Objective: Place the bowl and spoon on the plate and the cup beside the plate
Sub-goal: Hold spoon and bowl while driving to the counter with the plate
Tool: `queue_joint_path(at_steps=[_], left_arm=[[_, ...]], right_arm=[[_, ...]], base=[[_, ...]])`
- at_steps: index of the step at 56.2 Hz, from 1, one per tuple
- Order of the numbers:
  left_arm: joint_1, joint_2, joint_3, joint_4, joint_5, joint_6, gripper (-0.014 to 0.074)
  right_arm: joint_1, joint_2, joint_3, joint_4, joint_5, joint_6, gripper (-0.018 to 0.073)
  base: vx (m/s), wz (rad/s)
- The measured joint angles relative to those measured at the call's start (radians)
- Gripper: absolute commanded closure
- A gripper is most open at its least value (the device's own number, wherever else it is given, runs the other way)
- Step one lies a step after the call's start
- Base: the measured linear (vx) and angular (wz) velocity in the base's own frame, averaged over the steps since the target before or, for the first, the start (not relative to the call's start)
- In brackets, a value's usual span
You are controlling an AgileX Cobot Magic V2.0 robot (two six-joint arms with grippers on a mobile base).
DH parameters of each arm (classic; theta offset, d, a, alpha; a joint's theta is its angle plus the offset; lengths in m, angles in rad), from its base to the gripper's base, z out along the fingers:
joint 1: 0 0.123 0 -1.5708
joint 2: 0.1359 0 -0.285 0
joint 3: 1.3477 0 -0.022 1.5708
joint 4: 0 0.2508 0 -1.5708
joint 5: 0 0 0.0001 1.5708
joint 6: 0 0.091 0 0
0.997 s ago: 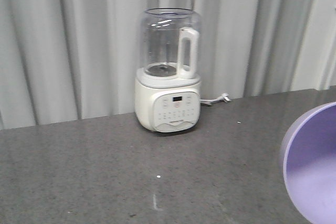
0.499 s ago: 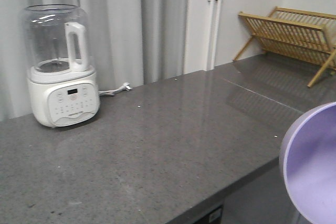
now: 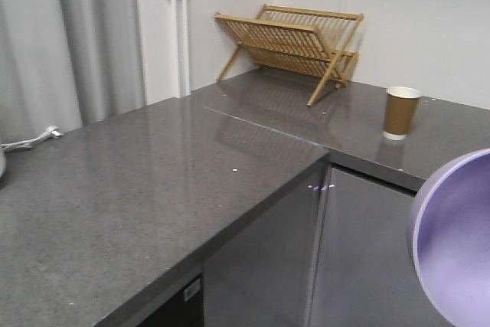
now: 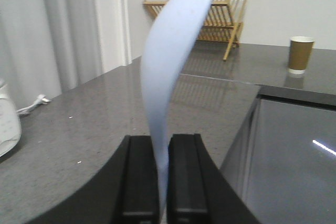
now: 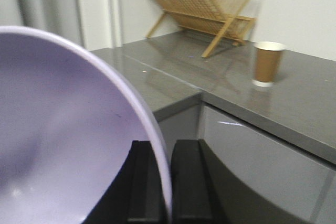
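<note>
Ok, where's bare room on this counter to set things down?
The near counter is bare from the cord to its corner edge. Another bare strip lies between the dish rack and the cup. The rack crowds the back corner.

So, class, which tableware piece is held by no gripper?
The brown paper cup, standing free on the counter; the round lavender bowl and pale blue plate are clamped.

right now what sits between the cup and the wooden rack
Nothing: only bare grey countertop separates the cup from the wooden rack, clearest in the front-facing view.

Matte black, blocky gripper fingers [image 4: 139, 182]
</note>
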Motion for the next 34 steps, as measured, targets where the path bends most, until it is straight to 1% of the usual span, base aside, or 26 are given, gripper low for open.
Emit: queue_joint_path(at_steps=[17,34], left_arm=[[0.0,0.0,0.0,0.0,0.0,0.0,0.0594],[0.0,0.0,0.0,0.0,0.0,0.0,0.0594]], right_arm=[[0.0,0.0,0.0,0.0,0.0,0.0,0.0568],[0.0,0.0,0.0,0.0,0.0,0.0,0.0568]], base=[[0.04,-0.66],[0.14,-0.47]])
